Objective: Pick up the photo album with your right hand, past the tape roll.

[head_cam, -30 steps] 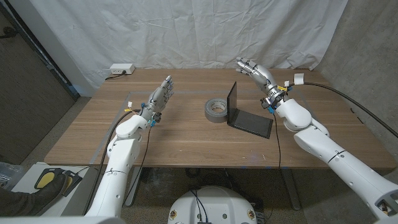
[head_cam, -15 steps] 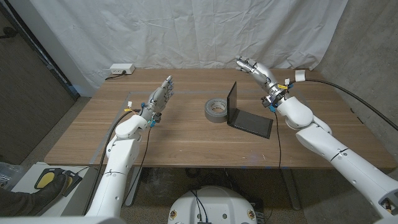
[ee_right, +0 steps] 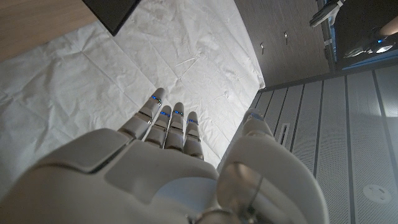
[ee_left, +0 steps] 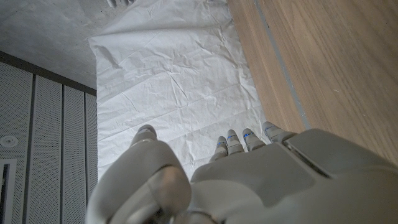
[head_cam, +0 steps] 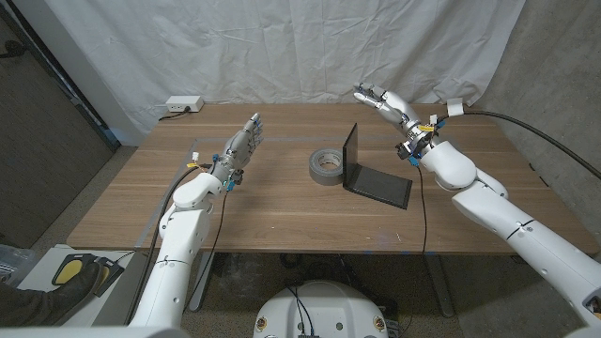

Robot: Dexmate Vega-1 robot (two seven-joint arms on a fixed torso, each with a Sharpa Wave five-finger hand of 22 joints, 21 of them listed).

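Observation:
The black photo album (head_cam: 368, 169) stands half open on the table, one cover upright and the other lying flat toward the front right. A corner of the album (ee_right: 112, 14) shows in the right wrist view. The grey tape roll (head_cam: 326, 166) lies just left of it. My right hand (head_cam: 387, 105) hovers open above the table behind the album's upright cover, fingers side by side and holding nothing. My left hand (head_cam: 242, 145) is raised over the left part of the table, open, fingers straight and together.
A white power strip (head_cam: 183, 104) lies at the table's (head_cam: 282, 216) far left edge. A white cloth backdrop (head_cam: 282, 47) hangs behind the table. A cable runs along my right arm. A yellow object (head_cam: 70, 272) sits on a white surface at bottom left.
My right hand has risen and drifted slightly back and away from the album, with the arm lifting. The left arm, album and tape roll stay where they were.

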